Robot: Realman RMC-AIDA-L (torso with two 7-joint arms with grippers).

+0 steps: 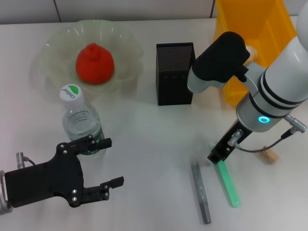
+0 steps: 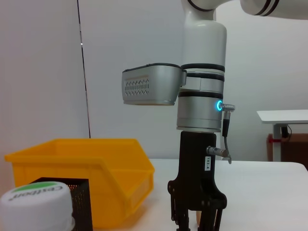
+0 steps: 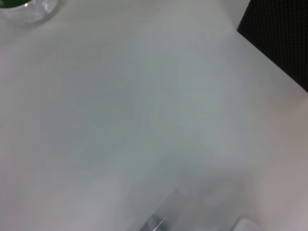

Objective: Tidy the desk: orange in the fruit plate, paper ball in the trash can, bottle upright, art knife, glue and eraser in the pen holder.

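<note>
The red-orange round orange with a small knob sits inside the translucent pale-green fruit plate with its ruffled rim, at the far left of the white desk. Near the plate, the clear plastic bottle with a dark green label and white-and-green cap stands upright. The left gripper hovers just beside it, its 2 black fingers spread apart and empty.

The tall black metal-mesh pen holder stands mid-desk, with the bright-yellow rectangular trash can to its right. The right gripper points down over the end of a light-green stick; its fingers are partly spread. A grey stick lies just beside the green one. A small tan eraser lies to the right of the gripper.
</note>
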